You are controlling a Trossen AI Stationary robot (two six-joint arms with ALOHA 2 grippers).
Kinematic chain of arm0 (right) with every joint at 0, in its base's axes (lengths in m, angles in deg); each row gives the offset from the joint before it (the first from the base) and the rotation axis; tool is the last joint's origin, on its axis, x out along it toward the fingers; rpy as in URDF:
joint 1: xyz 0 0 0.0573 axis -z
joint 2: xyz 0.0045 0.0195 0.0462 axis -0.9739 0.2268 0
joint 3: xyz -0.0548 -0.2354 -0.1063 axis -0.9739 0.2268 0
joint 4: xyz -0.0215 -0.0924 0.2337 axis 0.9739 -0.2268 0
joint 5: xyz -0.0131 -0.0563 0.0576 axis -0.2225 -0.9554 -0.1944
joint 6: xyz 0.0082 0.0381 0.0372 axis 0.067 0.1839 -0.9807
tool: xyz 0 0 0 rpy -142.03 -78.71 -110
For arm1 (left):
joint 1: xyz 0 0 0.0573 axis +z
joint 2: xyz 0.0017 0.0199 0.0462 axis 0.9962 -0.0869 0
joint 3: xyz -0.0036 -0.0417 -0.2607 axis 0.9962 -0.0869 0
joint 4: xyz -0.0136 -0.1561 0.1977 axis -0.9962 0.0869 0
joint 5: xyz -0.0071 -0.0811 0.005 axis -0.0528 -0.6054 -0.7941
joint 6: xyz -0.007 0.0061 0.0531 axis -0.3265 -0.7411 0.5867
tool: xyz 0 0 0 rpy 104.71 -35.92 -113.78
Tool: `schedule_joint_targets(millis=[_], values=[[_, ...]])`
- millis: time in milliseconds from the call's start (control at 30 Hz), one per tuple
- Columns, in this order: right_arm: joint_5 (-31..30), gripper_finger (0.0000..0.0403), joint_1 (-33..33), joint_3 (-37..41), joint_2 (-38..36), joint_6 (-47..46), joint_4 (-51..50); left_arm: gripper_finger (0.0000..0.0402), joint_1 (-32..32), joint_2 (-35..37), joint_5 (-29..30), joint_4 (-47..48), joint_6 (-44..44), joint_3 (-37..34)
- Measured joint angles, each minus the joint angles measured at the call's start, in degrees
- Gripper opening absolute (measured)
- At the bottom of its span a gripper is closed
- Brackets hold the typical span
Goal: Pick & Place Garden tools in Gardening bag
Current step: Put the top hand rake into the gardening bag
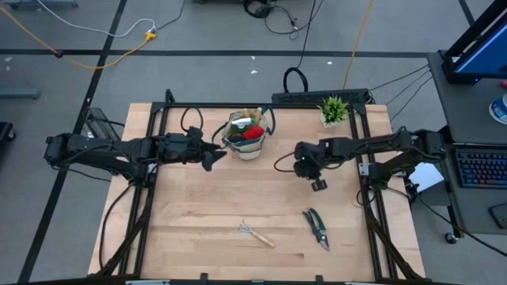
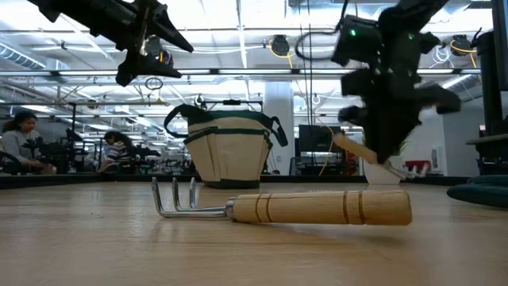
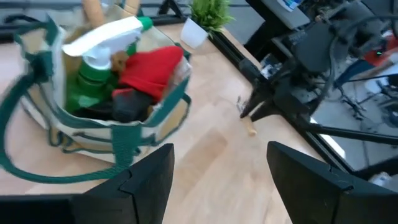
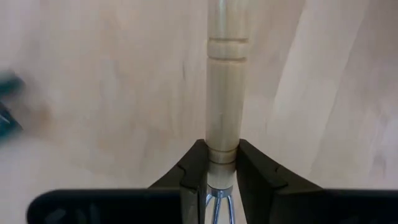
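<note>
From above, the bag sits at the tabletop's far middle; a rake and shears lie near the front. At table level, the right pincer hangs aloft. Left wrist: left pincer spread beside the bag. Right wrist: right pincer pinching a wooden-handled tool.

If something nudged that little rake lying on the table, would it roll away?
Probably not far. The rake has a round wooden handle that could roll, but its bent tines point up and would likely swing down against the table and stop it. It looks rigid, and likely light.
</note>
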Motion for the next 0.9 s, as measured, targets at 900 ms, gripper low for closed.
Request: schedule_joint_targets(millis=[900], values=[[45.71,0.0051,5.67,-13.36,-0.13,-31.71,27.9,0.0264,-4.27,0.0,-1.82,-15.65,10.62,0.0]])
